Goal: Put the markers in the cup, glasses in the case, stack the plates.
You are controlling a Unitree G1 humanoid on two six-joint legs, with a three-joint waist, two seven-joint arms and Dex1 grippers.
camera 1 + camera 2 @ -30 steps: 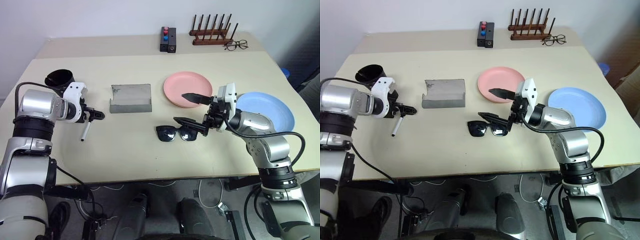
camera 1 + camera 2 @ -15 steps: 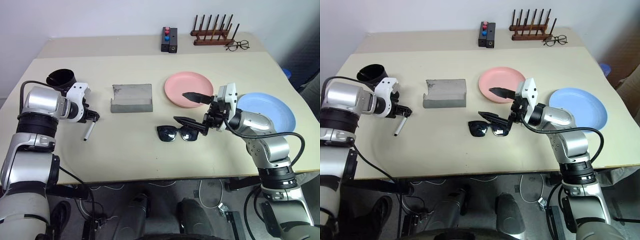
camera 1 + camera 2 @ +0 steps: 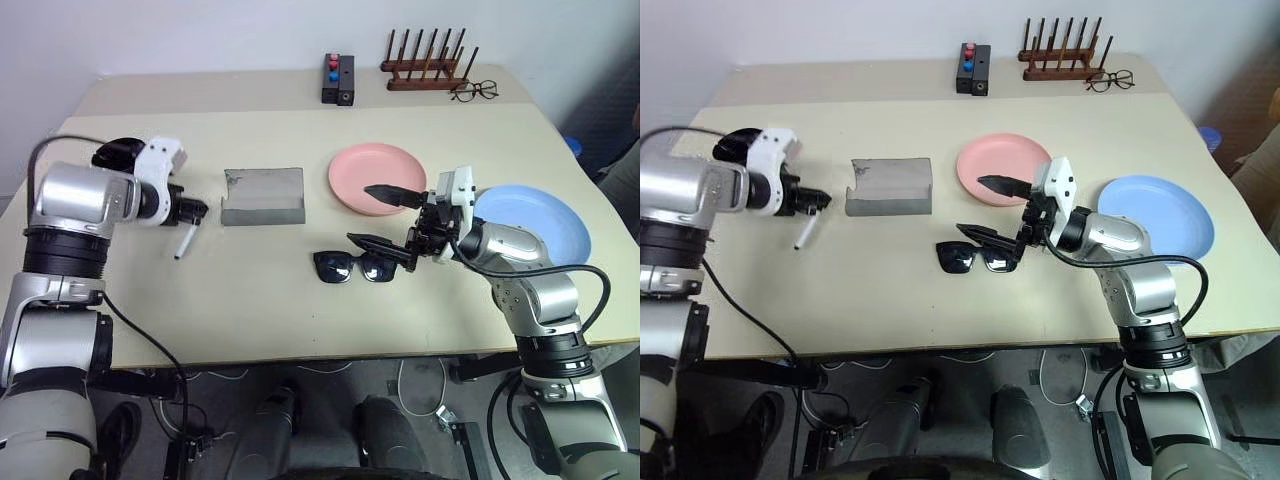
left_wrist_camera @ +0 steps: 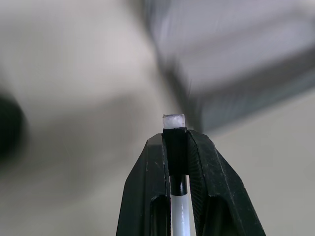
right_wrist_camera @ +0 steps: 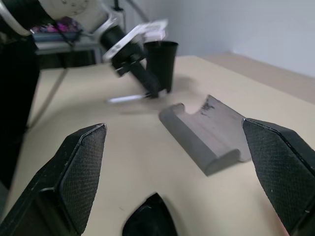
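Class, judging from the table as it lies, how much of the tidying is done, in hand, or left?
Done: nothing yet. In hand: the left hand grips a marker beside the cup. Left: sunglasses lie outside the case, below the open right hand; pink plate and blue plate sit unstacked.

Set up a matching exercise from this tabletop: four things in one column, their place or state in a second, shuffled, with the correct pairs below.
Things:
1. marker
2. sunglasses
3. grey case
4. blue plate

Place or state:
A. lying on the table just below the right gripper, whose jaws stand wide open
B. lying open and empty between the cup and the pink plate
C. clamped at its capped end in the left gripper
D. at the table's right edge, behind the right arm

Pairs: 1-C, 2-A, 3-B, 4-D
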